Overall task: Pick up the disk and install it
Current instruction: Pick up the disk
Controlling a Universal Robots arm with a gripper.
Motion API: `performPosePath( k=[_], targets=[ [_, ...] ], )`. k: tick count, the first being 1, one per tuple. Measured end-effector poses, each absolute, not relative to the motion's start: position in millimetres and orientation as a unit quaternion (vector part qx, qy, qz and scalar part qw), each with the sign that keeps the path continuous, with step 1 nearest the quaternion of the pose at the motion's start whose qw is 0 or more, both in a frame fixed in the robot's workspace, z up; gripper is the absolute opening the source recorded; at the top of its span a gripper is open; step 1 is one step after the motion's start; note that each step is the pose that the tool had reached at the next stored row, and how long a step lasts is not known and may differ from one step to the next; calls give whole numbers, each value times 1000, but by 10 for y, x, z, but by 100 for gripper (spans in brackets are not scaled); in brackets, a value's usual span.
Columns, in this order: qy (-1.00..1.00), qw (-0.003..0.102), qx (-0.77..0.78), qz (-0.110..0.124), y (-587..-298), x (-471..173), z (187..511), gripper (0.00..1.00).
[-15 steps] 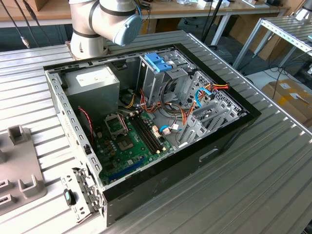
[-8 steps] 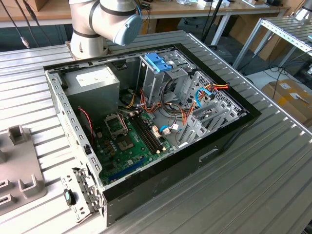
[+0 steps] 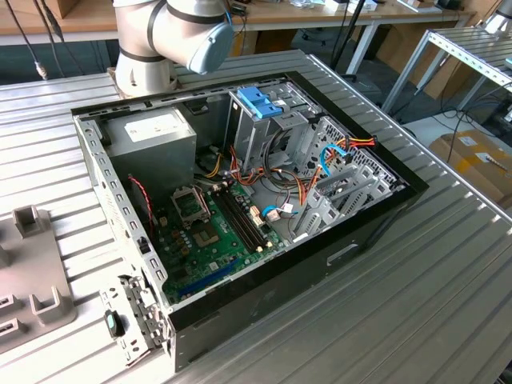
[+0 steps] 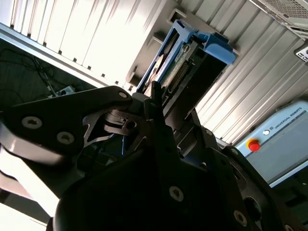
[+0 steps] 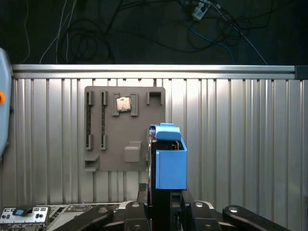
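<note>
Task item: the disk, light-blue framed, seen edge-on in both wrist views.
Disk location: held in my tool, projecting straight out from it, over the ribbed tabletop and in front of the fixture plate.
Tool state: clenched on the disk's near end. In the second wrist view the black fingers bear on the disk from either side.
Contact with plate: I cannot tell whether the disk's far end touches the plate or hangs clear of it.
Fixture plate: grey, flat on the tabletop, with slots and recesses. A small square chip sits in one recess.
Beyond the tabletop edge: dark floor with loose cables.
Side item: a pale box with a red button, past my tool's body in the second wrist view.
Case: open and black-walled, lying on the tabletop in the exterior view.
Cage: metal drive cage upright inside the case, with a blue latch on top.
Power supply: grey box in the case corner, to the exterior view's left of the cage.
Motherboard: green board, flat on the case floor, near the power supply.
Arm: my base and a pale-blue-capped joint stand behind the case.
</note>
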State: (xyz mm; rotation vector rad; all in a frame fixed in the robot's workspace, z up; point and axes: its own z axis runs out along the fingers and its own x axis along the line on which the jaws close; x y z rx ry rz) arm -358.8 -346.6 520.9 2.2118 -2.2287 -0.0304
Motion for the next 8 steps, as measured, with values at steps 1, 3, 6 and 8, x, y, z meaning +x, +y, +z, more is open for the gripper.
performPosePath(
  k=[1,3,6,8],
  targets=[
    [-710,1,704,-10,-3466,-3555,5210,35],
    [-710,1,704,-10,-3466,-3487,5208,35],
    [-710,1,704,-10,-3466,-3402,5209,35],
    [-710,1,704,-10,-3466,-3342,5209,35]
  ],
)
